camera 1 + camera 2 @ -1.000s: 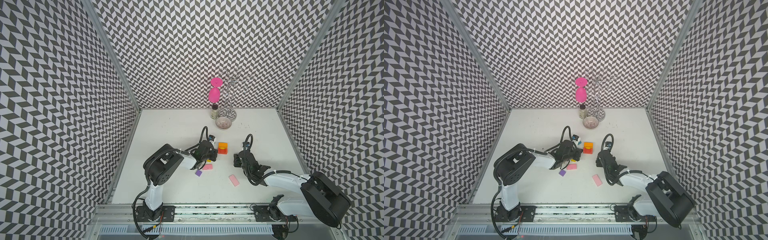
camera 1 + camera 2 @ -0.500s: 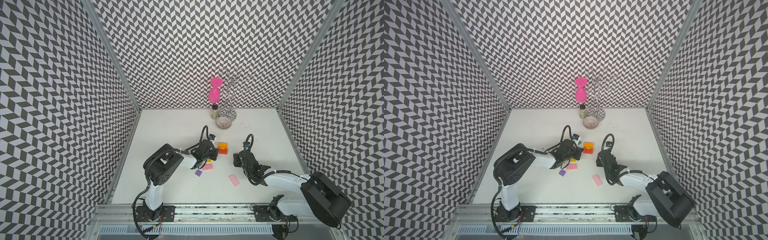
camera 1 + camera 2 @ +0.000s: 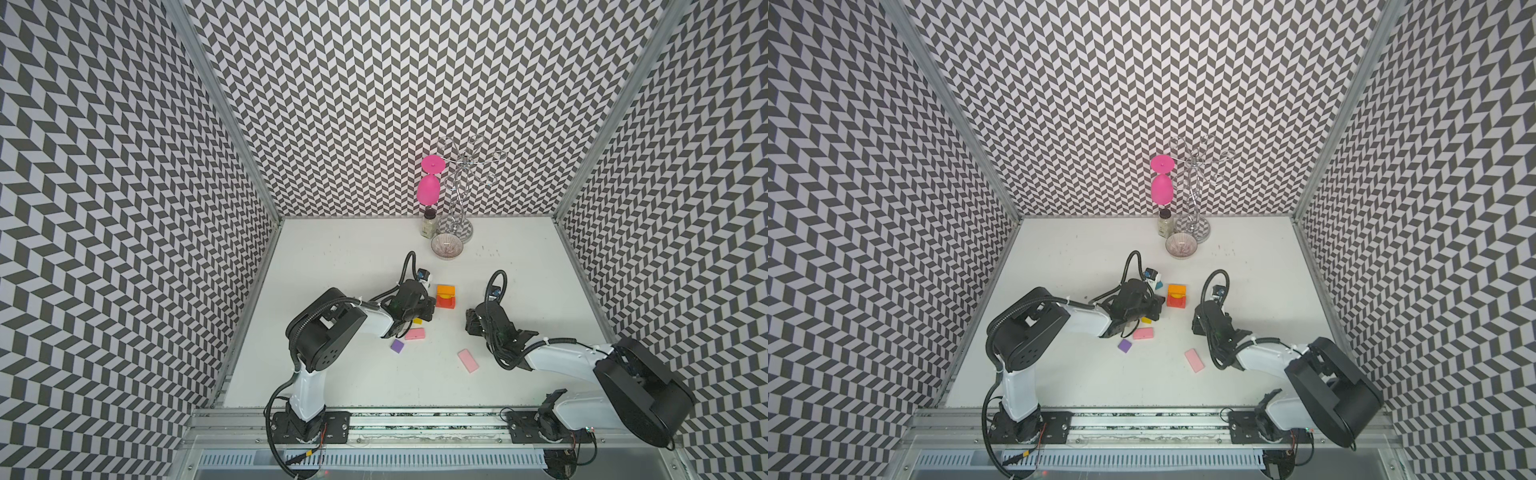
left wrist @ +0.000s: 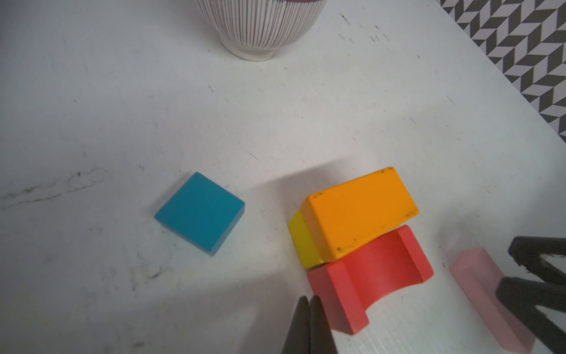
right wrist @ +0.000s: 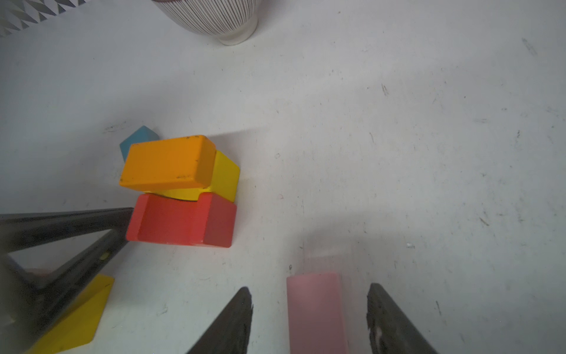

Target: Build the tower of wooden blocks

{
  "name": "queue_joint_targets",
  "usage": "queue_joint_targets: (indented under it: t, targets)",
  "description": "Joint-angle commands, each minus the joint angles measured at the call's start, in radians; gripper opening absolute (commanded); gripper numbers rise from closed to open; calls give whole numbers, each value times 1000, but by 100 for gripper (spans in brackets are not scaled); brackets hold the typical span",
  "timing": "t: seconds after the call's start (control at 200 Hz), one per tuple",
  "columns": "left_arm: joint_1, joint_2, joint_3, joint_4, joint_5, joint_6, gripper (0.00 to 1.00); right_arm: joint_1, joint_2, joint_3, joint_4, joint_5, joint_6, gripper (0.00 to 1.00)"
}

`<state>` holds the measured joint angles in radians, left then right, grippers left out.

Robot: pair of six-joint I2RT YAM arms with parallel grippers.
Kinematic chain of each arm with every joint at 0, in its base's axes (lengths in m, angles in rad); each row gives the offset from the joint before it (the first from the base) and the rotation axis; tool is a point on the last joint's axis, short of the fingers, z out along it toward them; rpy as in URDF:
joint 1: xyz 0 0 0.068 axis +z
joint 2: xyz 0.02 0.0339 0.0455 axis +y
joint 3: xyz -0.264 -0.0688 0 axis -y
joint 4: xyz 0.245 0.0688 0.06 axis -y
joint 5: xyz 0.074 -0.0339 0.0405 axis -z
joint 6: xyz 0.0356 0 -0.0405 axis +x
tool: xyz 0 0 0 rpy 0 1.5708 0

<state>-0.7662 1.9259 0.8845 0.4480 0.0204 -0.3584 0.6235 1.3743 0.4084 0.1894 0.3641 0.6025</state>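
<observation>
The wood block tower (image 3: 445,296) stands mid-worktop (image 3: 353,395). A red arch block (image 5: 174,220) lies cutout-up, a yellow block stands behind it, and an orange slab (image 5: 167,162) rests on top, off-centre. All are matte painted wood, and the orange edges are nicked dark.

Since a second ago the arms have barely moved, but the right end effector (image 5: 307,289), at 5 o'clock of the tower, has spread its jaws. They flank a pink slab (image 5: 315,309) with gaps either side and grip nothing. I judge the tower has gained nothing yet.

The left end effector (image 4: 309,302), at 8 o'clock, is pinched closed and empty beside the red arch. A teal square (image 4: 200,213) lies at 10 o'clock, and a yellow wedge (image 5: 76,312) lies beyond the left end effector. The ribbed bowl (image 3: 446,246) is at 12.
</observation>
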Motion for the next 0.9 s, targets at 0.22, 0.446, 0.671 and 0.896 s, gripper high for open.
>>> queue_joint_targets:
  t: [0.22, 0.446, 0.671, 0.896]
  targets:
    - [3, -255, -39, -105, -59, 34, 3, -3, 33, -31, 39, -36, 24, 56]
    - [47, -592, -246, -112, -167, 38, 17, 13, 76, -8, 27, -15, 32, 45]
    - [190, -754, -393, -75, -85, 4, 25, 82, 121, 32, 6, -2, 2, 33]
    - [247, -751, -409, -84, -88, 21, 24, 209, 144, 56, -35, 42, 6, 32]
